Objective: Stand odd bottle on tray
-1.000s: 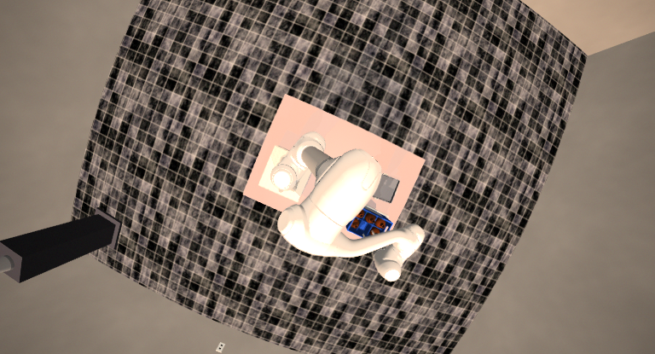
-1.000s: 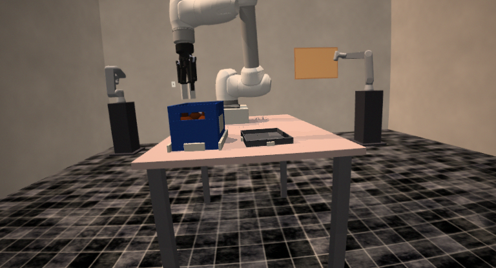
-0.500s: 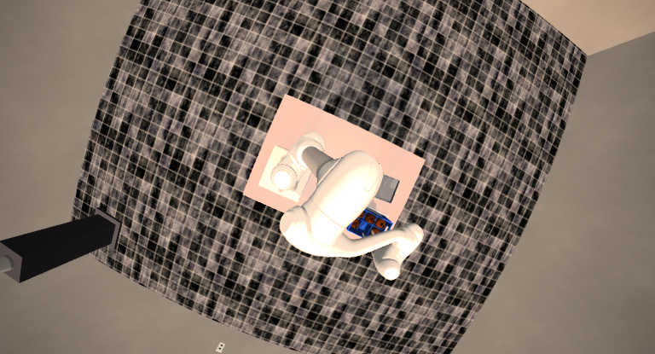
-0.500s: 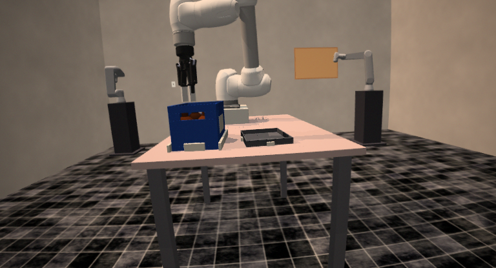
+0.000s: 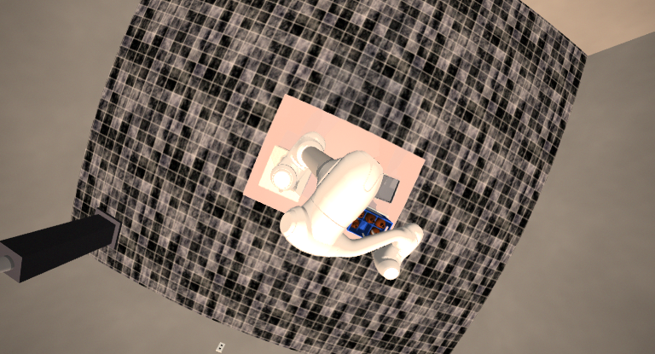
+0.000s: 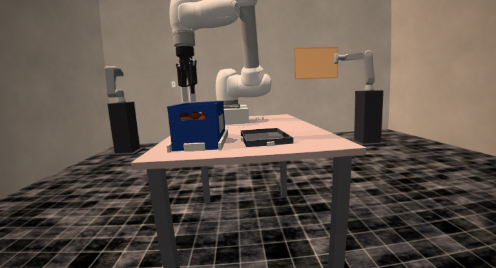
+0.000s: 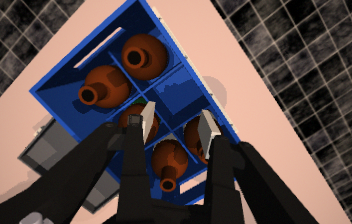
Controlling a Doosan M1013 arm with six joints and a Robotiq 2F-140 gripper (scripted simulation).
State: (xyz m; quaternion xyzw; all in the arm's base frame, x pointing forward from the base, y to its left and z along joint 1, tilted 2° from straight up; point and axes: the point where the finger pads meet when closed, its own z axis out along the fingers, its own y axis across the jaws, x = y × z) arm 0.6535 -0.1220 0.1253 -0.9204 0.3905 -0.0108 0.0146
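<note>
The blue crate stands upright. In the wrist view it holds five brown bottles, at the upper right, upper left, behind the left finger, at the bottom and behind the right finger. One compartment at the right is empty. The necks of the two bottles behind the fingers are largely hidden. My gripper is partly open and empty, pointing down above the crate. The dark tray lies level beside the crate, with no bottle on it.
Pale blocks stand around the crate's foot on the pink table. A small pale block touches the tray's front. The arm's base stands at the back. The crate is near the table edge.
</note>
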